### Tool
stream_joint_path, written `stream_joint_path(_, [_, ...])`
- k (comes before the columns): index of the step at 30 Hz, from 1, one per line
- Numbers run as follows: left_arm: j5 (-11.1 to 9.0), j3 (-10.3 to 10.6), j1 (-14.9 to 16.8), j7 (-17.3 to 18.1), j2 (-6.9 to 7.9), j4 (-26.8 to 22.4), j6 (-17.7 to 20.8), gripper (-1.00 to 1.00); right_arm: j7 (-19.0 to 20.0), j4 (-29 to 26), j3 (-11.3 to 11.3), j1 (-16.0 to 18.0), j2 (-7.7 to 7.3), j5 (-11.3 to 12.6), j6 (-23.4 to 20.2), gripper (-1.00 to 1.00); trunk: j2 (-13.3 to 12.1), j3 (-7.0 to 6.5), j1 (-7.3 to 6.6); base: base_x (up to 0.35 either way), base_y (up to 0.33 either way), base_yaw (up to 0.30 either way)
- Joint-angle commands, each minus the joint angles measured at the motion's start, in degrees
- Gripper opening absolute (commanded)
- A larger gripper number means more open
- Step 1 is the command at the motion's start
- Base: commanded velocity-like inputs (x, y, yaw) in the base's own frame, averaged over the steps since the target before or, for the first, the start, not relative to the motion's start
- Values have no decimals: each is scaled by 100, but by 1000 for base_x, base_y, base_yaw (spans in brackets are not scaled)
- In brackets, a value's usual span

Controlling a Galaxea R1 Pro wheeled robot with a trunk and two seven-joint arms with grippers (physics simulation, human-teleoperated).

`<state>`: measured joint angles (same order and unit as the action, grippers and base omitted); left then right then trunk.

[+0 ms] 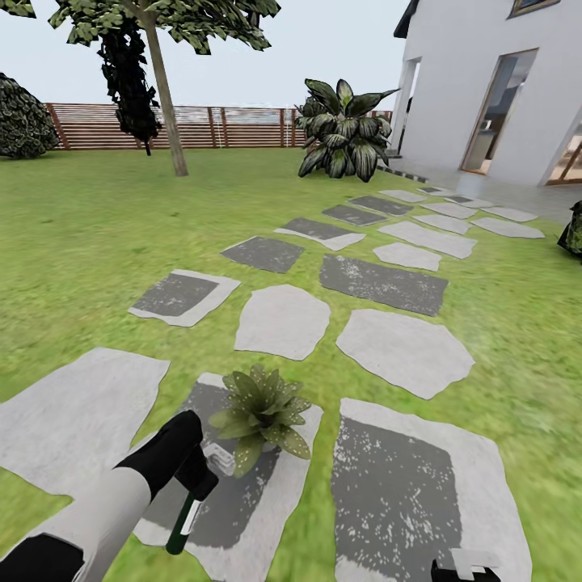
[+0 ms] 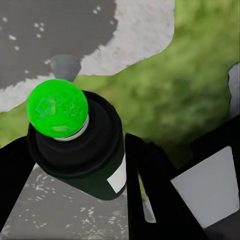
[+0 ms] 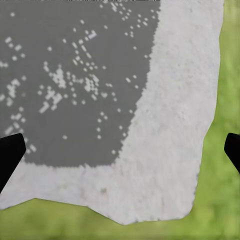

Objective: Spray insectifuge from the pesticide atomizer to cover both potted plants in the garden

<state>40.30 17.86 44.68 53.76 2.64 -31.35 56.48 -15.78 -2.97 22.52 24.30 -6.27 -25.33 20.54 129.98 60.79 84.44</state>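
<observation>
My left gripper (image 1: 196, 483) is shut on the pesticide atomizer (image 1: 183, 519), a slim dark green bottle with a white label that hangs down over a stepping stone. In the left wrist view the atomizer (image 2: 82, 150) shows its bright green round top between the dark fingers (image 2: 150, 185). One potted plant (image 1: 260, 412), a low speckled green rosette, sits on the same stone just right of and beyond the gripper, close to it. My right gripper (image 1: 466, 568) is low at the front right, open over a stone (image 3: 165, 150).
Pale and dark stepping stones (image 1: 283, 319) run across the lawn toward a white house (image 1: 493, 81). A large leafy bush (image 1: 343, 129) stands by the path, a tree trunk (image 1: 166, 97) and slat fence (image 1: 226, 125) behind. Dark foliage (image 1: 572, 230) is at the right edge.
</observation>
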Motion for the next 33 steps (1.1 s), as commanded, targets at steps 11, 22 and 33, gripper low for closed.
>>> stream_joint_path(11, [57,-108,-8,-506,31,-5,4,-100,-21,16,42,5,3,-60,20,100,2,5,-1,0,0,-92])
stream_joint_path(22, [57,-394,-70,-592,93,-9,-1,-100,-21,16,42,5,3,-66,20,100,2,5,-1,-39,19,-14])
stream_joint_path(33, [48,-503,-73,-849,9,-20,-14,-100,-21,16,42,5,3,-69,20,100,2,5,-1,-91,297,-47])
